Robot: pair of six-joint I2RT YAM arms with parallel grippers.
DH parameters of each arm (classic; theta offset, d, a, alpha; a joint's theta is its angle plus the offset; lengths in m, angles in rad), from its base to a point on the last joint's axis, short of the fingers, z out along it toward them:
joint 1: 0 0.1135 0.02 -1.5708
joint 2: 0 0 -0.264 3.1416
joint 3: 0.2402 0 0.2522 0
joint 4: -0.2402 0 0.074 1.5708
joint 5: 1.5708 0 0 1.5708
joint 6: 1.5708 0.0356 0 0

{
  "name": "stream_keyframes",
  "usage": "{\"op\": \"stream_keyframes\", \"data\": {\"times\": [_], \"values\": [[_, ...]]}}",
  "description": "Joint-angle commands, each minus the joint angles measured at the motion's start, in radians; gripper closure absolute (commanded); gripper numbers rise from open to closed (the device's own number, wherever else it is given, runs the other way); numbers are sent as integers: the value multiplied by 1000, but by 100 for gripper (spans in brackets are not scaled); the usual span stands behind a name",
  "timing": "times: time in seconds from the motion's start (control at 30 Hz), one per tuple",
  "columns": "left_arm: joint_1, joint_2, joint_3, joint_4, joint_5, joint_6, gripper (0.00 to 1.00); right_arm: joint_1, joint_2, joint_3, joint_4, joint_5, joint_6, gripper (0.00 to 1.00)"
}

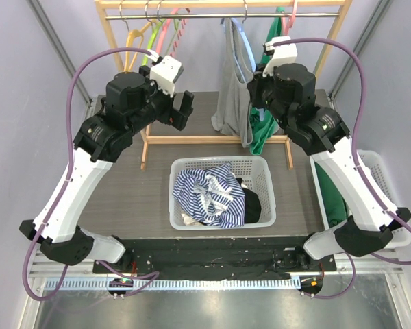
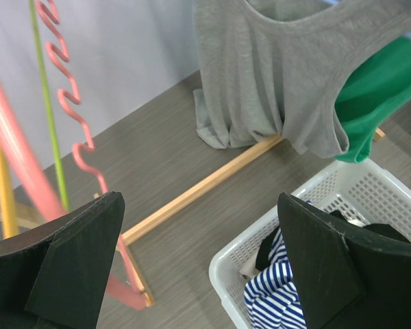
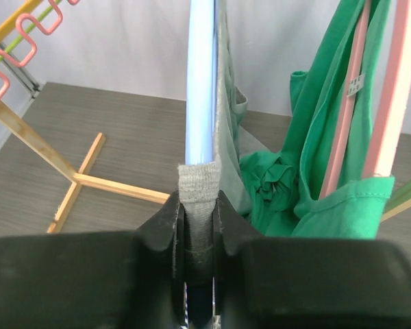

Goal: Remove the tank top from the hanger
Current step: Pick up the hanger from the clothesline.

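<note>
The right gripper's jaws pinch the strap of the limp, light grey fabric tank top where it drapes over the pale blue plastic hanger between them, which looks to me like a sensible hold. The left gripper's jaws stand wide apart and empty.

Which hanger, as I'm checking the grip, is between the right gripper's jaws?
The light-blue hanger carrying the grey tank top; pink, yellow and green ones are untouched.

Left wrist view: tank top straps cut off above.
</note>
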Motion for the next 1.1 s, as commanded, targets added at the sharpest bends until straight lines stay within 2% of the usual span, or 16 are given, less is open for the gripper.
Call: {"op": "stream_keyframes", "data": {"times": [0.0, 0.23, 0.43, 0.93, 1.07], "values": [[3, -24, 9, 46, 73, -25, 0, 0, -74, -56, 111, 9, -24, 99], [13, -47, -5, -5, 165, 7, 0, 0, -132, -158, 285, 18, -171, 99], [23, -52, -1, -26, 179, 19, 0, 0, -159, -228, 507, 44, -246, 99], [36, -47, -5, -28, 177, 10, 1, 0, -264, -534, 1036, 64, -213, 99], [41, -50, -13, -25, 177, 7, 0, 0, -254, -513, 1033, 33, -208, 99]]}}
